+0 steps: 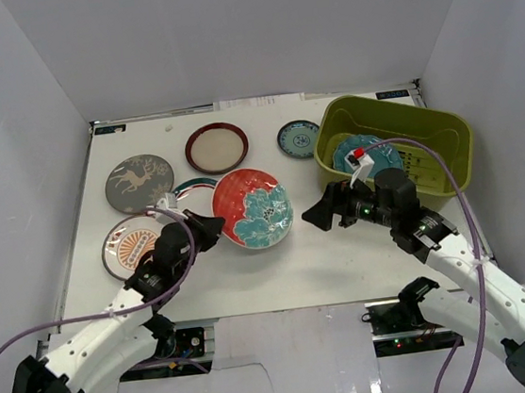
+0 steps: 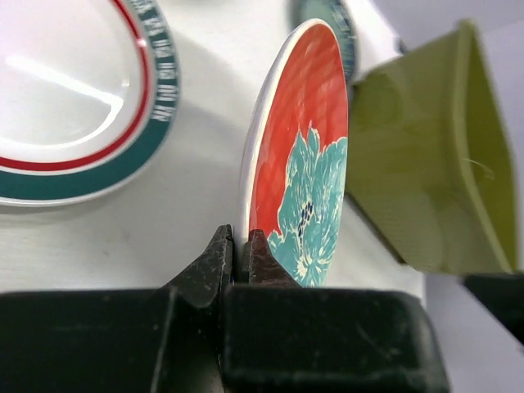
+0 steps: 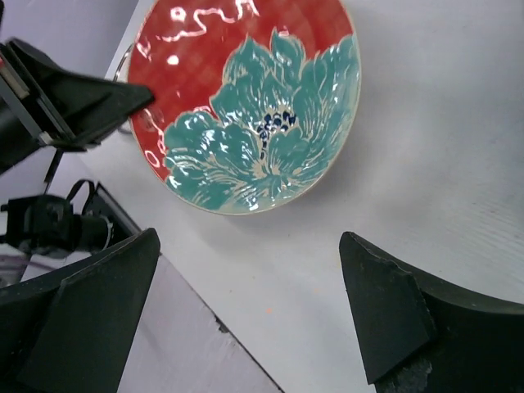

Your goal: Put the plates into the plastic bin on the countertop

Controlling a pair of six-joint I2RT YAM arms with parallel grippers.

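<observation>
My left gripper [image 1: 215,227] is shut on the near-left rim of the red-and-teal floral plate [image 1: 252,207], which is tilted above the white countertop [image 1: 345,253]. In the left wrist view the fingers [image 2: 260,258] pinch the rim of the plate [image 2: 303,164], seen edge-on. My right gripper [image 1: 317,216] is open and empty just right of that plate, which shows ahead of its jaws [image 3: 254,115]. The olive-green bin [image 1: 444,128] stands at the back right with the teal scalloped plate [image 1: 369,154] inside.
On the countertop lie the grey deer plate [image 1: 139,183], the red-rimmed cream plate [image 1: 216,148], the small teal-rimmed plate [image 1: 299,139], the striped-rim plate [image 1: 191,187], partly hidden, and the orange sunburst plate [image 1: 128,246] under my left arm. White walls enclose the surface.
</observation>
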